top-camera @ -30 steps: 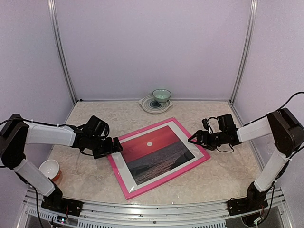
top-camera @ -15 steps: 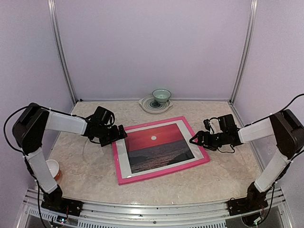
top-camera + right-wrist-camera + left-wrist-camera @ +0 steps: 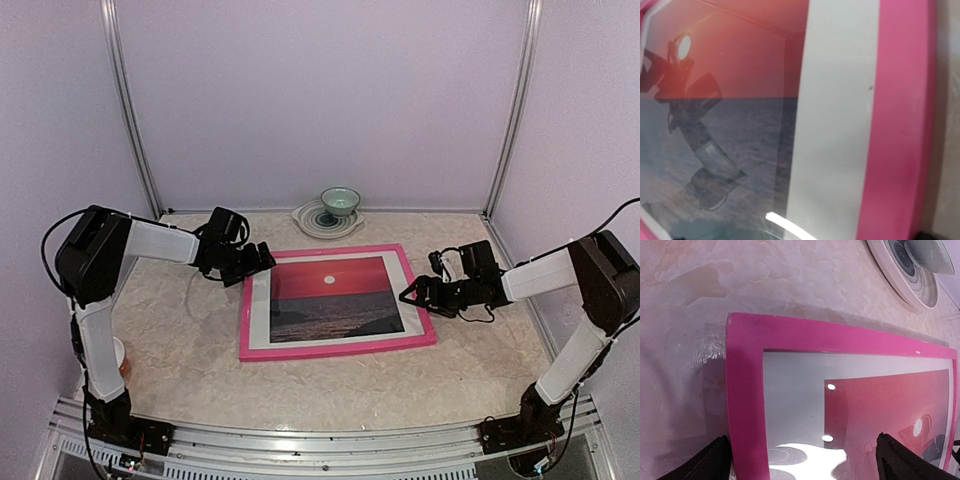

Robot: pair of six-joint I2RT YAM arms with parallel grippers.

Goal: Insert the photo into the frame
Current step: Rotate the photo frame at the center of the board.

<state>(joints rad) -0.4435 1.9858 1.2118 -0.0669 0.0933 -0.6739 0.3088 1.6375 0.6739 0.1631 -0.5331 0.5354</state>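
The frame [image 3: 335, 351], bright pink, lies flat in the middle of the table, square to its edges. The photo [image 3: 335, 298], a red sunset over dark sea, sits inside it within a white mat [image 3: 258, 318]. My left gripper [image 3: 262, 257] is at the frame's far left corner. In the left wrist view its open gripper [image 3: 805, 464] straddles the pink rail [image 3: 745, 405], one fingertip [image 3: 715, 462] outside it. My right gripper [image 3: 408, 293] stands open at the right rail. The right wrist view shows that rail [image 3: 900, 125], mat and photo [image 3: 740, 115] close up under glare.
A green bowl [image 3: 340, 200] sits on a ringed plate [image 3: 312, 222] at the back, just beyond the frame. A bowl stands at the left edge, partly behind my left arm. Metal posts rise at both back corners.
The frame has swung from a skewed lie to square with the table and shifted back. My left gripper moved back and right with its corner. My right gripper barely moved.
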